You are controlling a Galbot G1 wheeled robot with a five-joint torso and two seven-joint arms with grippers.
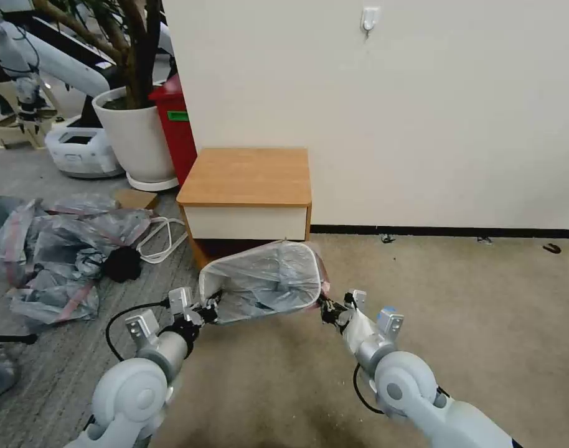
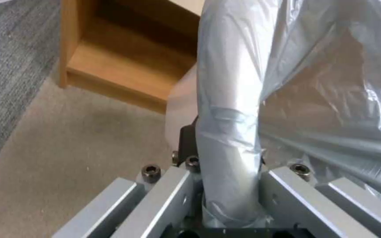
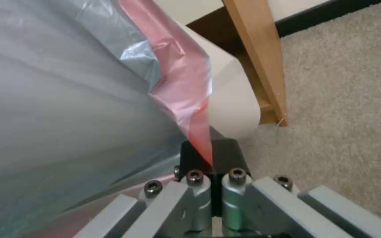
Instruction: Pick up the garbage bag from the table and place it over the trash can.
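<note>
Both arms are out low in front of the robot, and between them the garbage bag (image 1: 259,281) is stretched wide, its long axis running side to side from one gripper to the other, just in front of the table (image 1: 247,176). The bag's mouth is pulled open over the trash can (image 3: 232,99), whose cream wall shows just behind the pink-red band in the right wrist view and beside the grey plastic in the left wrist view. The left gripper (image 1: 208,309) has its fingers pinched together on a bunched fold of grey plastic at the bag's left end. The right gripper (image 1: 327,307) is clamped on the pink-red edge at the right end, the dark pads (image 3: 228,157) closed tight on a thin strip of it. The bag's upper rim arches towards the table's cream drawer front. Off on the robot's left, a heap of similar bags (image 1: 60,249) lies on the grey carpet, with a white plant pot (image 1: 134,134) and a red bin (image 1: 175,124) standing farther back by the wall.
</note>
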